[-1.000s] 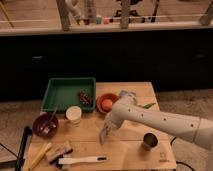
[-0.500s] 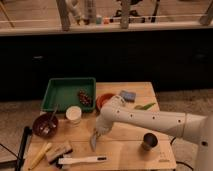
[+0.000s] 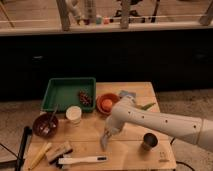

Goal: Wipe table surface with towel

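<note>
Gripper point(image 3: 107, 134) seems clamped on the towel point(image 3: 103, 143); sweeping right across the table point(image 3: 85, 136) could knock the cup point(image 3: 148, 142) over.

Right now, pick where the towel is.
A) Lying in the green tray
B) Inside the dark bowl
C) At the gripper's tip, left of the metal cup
C: the towel shows as a pale strip at the tip of the gripper, over the table surface and left of the metal cup.
</note>
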Available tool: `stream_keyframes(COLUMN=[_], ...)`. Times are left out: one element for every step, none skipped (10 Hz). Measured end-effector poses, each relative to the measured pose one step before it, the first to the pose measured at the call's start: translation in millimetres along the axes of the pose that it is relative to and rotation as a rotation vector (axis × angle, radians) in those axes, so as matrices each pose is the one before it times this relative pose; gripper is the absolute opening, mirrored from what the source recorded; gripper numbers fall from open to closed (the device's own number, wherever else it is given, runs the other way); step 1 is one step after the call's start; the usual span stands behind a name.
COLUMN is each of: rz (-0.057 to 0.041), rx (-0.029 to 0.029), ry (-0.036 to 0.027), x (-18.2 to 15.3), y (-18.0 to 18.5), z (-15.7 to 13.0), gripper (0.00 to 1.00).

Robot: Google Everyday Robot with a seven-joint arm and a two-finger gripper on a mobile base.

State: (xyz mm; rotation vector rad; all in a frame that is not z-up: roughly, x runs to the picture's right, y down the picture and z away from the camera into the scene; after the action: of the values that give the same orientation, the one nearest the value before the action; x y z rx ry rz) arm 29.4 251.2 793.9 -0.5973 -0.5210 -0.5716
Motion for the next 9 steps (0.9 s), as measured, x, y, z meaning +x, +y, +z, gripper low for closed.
stream_keyframes(rz=[0.01317,0.01090,0.00509,0.00098,-0.00488,-0.01213,-0.02659,-0.01817,-0.02731], rx=[0.00771,0.00741,0.00591,0.00245,0.00057,0.00187,0.00451,0.00030,0.00020], ry=[0.01546,0.01253,0.00749,0.00135,-0.00368,-0.00925,-0.02301,-0.01643,-0.02277], x=[13.22,10.08,5.27,-0.61,-5.61,-9.29,-16.55,-8.49,-12.88], y=[-1.93,-5.13,-10.45,-9.56,-10.10,-10.07,-11.97,-3.34,-0.21], z=[-2.67,-0.72,2.45,3.52,4.74,4.40,5.83,2.40,1.42], gripper=[0.00,0.00,0.00,0.00,0.00,0.00,0.00,0.00,0.00])
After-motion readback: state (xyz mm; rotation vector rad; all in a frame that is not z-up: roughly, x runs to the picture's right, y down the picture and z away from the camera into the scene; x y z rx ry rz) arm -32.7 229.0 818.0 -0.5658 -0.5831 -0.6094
